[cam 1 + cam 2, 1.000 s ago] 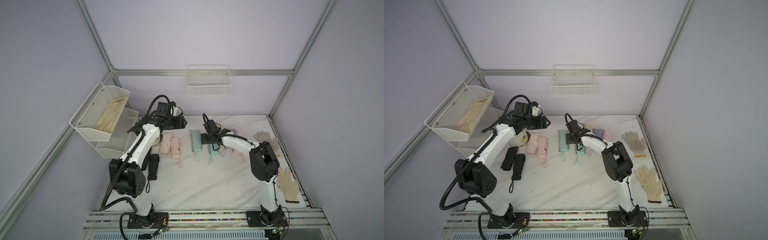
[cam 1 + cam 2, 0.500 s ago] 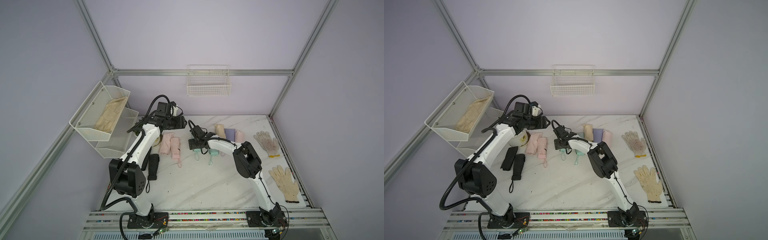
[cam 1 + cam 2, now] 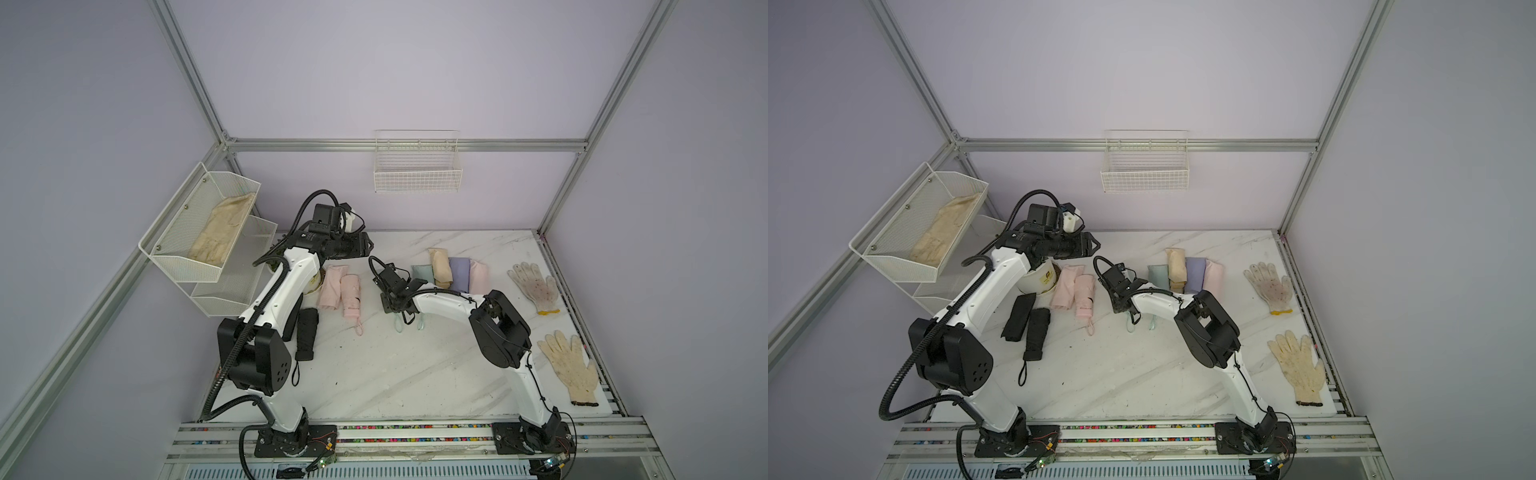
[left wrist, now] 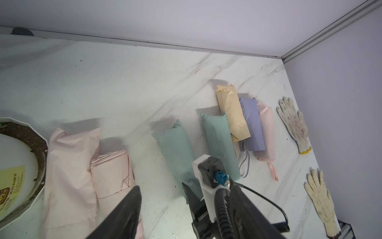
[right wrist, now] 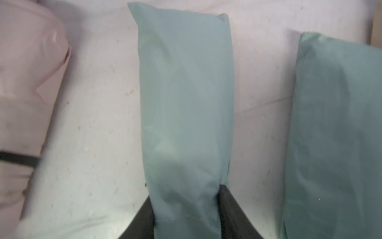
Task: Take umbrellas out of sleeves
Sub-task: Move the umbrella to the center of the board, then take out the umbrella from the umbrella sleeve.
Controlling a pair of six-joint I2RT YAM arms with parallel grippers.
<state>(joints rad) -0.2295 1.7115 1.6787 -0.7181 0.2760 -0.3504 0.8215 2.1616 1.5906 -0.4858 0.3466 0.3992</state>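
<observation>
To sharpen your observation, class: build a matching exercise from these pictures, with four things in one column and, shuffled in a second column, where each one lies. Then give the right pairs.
Things
1. pink umbrella
2. yellow sleeve
3. mint sleeve nearest the pink umbrella
4. beige cloth

Places
a. in the wall rack
b. between the fingers of the right hand
c. partly over the lavender sleeve
d. beside the flat pink sleeve

Pairs: 1-d, 2-c, 3-b, 4-a
</observation>
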